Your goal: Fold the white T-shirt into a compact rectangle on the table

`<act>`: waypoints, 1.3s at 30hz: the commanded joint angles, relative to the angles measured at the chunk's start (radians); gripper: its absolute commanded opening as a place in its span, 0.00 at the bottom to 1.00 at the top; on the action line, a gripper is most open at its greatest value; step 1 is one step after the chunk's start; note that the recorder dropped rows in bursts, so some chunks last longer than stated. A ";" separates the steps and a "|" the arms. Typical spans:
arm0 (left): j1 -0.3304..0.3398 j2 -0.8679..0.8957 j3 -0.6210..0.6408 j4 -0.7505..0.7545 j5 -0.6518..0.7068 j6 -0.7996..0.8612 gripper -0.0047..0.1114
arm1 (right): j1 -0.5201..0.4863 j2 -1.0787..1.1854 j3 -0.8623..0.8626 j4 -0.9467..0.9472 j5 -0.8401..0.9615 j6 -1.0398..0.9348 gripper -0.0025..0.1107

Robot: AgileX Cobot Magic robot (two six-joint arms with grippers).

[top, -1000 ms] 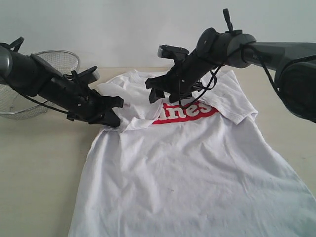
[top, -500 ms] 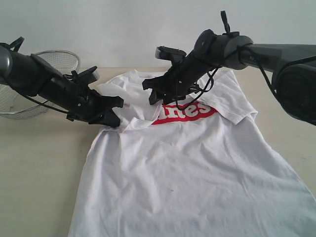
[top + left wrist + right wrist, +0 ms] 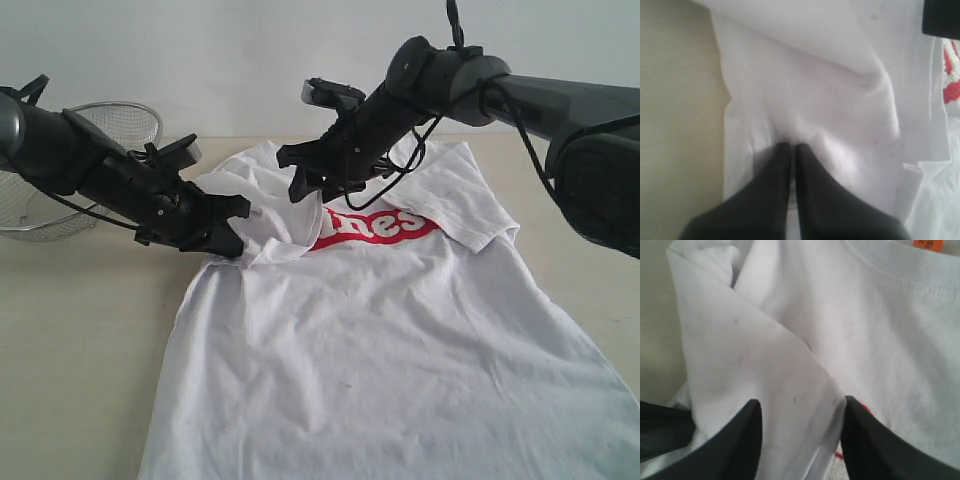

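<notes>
The white short-sleeved cotton T-shirt [image 3: 400,340] lies chest up on the pale beige matte table [image 3: 80,330], its hem toward the near edge of the exterior view and its ribbed crew neck [image 3: 900,270] toward the far side; the small orange tag [image 3: 927,244] shows inside the neck in the right wrist view. One sleeve and its side edge, on the left of the exterior view, are folded inward over the chest, and the flap covers the start of the red lettering [image 3: 385,225], whose last letters alone are legible. The black left gripper [image 3: 232,240] sits low at the edge of this flap, its two fingers [image 3: 772,180] pressed together with a thin strip of white cloth pinched between them and the fabric puckered just ahead of the tips. The black right gripper [image 3: 305,180] reaches across the middle and hangs above the upper chest, just beside the neck; its fingers [image 3: 747,435] stand well apart on either side of the folded flap, and whether they touch the cloth cannot be told. A round wire-mesh metal basket [image 3: 120,125] stands on the table at far left, behind the left arm and apart from the T-shirt
</notes>
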 commanded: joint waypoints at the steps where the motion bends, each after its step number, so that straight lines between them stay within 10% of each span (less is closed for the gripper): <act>1: -0.005 0.003 0.003 0.014 -0.005 -0.005 0.08 | 0.002 -0.003 -0.010 -0.004 0.021 0.001 0.33; 14: -0.005 0.003 0.003 0.014 -0.005 -0.005 0.08 | 0.002 0.000 -0.010 -0.067 0.040 -0.035 0.02; 39: -0.005 0.003 0.003 0.014 -0.001 -0.005 0.08 | 0.000 -0.084 -0.010 -0.168 0.093 0.011 0.02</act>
